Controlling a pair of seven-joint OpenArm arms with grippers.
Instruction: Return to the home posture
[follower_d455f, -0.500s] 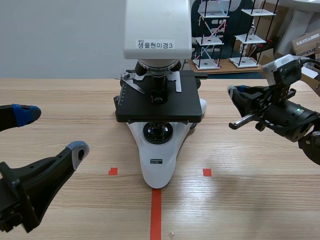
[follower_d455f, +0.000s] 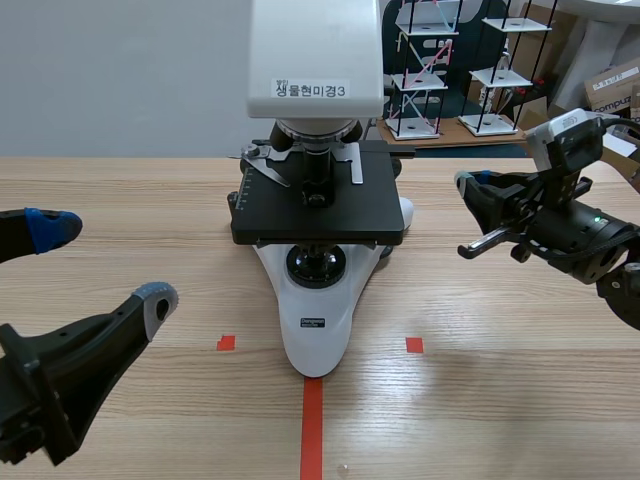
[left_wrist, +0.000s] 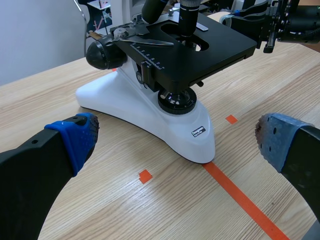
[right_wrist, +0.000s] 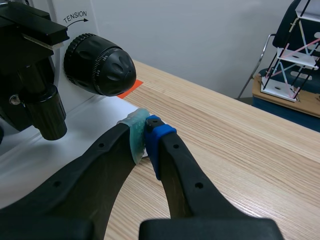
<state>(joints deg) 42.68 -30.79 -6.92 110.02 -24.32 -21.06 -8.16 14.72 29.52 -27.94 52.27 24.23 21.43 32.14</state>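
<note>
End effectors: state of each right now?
Left end effector: open, holding nothing.
Right end effector: closed, holding nothing.

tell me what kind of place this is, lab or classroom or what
Probably a lab or robot test room: a white microscope stands on a wooden table marked with orange-red tape, with shelf-like frames and a cardboard box behind.
</note>
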